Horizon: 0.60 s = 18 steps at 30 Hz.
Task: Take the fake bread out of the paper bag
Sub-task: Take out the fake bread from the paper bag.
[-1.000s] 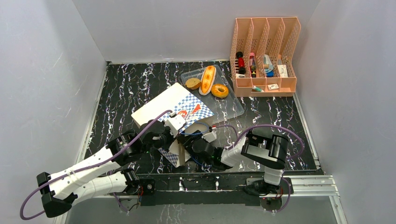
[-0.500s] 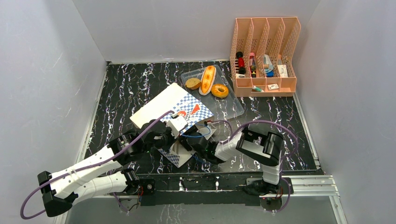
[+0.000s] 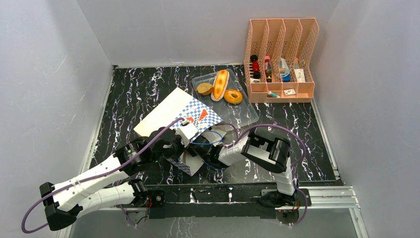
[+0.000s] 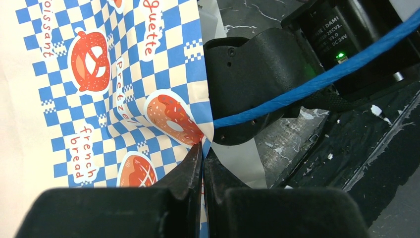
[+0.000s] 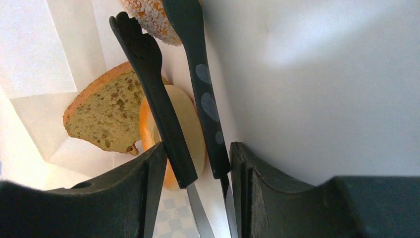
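At the middle of the black marbled tabletop (image 3: 138,84), slanted toward the left edge: one cream paper bag (image 3: 171,106) with a blue-and-white checkered band, laid flat, mouth turned to the near edge.

Left end effector (image 4: 203,153): clenched on the printed lip of the paper bag, by which the mouth is held up. A blue robot cable (image 4: 307,84) is seen just beside the pinch.

Right end effector (image 5: 154,34): reached into the mouth, fingers (image 5: 148,89) parted, a pair of black-tipped metal tongs held between them.

Fake bread inside the bag, as shown by the right wrist view:
- one oval bun (image 5: 195,134), orange rim and pale face, lying behind and between the tong tips;
- one cut slice (image 5: 106,116), tan crust and porous crumb, touching the bun;
- one crumb-coated piece (image 5: 161,17) at the tong tips, mostly cut off by the view.

Fake bread already out, on a clear plastic tray (image 3: 247,115) near the far edge, right of centre: round brown roll (image 3: 204,89), long orange-tan bun (image 3: 220,85), golden ring donut (image 3: 233,96).

Step in hand, as judged: the grasp of a piece within the bag. It is best done with the tong tips set astride the oval bun across its narrow width and closed only once both tips are past its rim. The white paper wall lies just beside one tong tip, so it could be pinched together with the bun. The lip should be held raised by the left end effector, and the withdrawal made straight along the bag toward the near edge.
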Available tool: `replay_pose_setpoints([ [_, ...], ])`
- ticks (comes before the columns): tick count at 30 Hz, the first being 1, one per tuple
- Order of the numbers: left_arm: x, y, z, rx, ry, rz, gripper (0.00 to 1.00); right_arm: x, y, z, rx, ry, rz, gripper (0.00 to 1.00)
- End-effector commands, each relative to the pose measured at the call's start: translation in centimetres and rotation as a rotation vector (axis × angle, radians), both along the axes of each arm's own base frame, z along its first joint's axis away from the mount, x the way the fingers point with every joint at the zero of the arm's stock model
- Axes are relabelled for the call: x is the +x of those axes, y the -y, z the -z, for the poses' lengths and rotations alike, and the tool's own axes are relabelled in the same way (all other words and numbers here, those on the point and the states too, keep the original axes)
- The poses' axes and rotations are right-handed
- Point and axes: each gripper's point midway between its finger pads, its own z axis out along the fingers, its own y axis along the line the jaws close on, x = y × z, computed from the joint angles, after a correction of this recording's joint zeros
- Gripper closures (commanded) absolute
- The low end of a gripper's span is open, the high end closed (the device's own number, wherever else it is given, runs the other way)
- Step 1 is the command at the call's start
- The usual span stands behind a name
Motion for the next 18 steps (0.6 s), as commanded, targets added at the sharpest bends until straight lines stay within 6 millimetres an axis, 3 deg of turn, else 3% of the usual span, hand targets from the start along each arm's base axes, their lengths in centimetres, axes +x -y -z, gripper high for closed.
replay_pose_setpoints([
  [1, -0.7, 1.0, -1.8, -0.077, 0.005, 0.051, 1.00, 0.5, -0.1, 2.2, -0.119, -0.015, -0.016, 0.55],
  [4, -0.8, 1.0, -1.8, -0.079, 0.003, 0.049, 1.00, 0.6, -0.3, 2.6, -0.133, -0.019, -0.018, 0.65],
  [8, -0.8, 0.8, -2.0, -0.086, 0.007, 0.042, 1.00, 0.4, -0.3, 3.1, -0.137, -0.036, -0.022, 0.88],
  [11, -0.7, 0.5, -2.3, -0.095, 0.017, 0.025, 1.00, 0.3, 0.0, 3.0, -0.130, -0.036, -0.020, 0.99],
  [18, 1.0, -1.1, -2.6, -0.073, 0.069, -0.100, 1.00, 0.0, 1.3, 0.7, -0.093, 0.008, -0.007, 1.00],
])
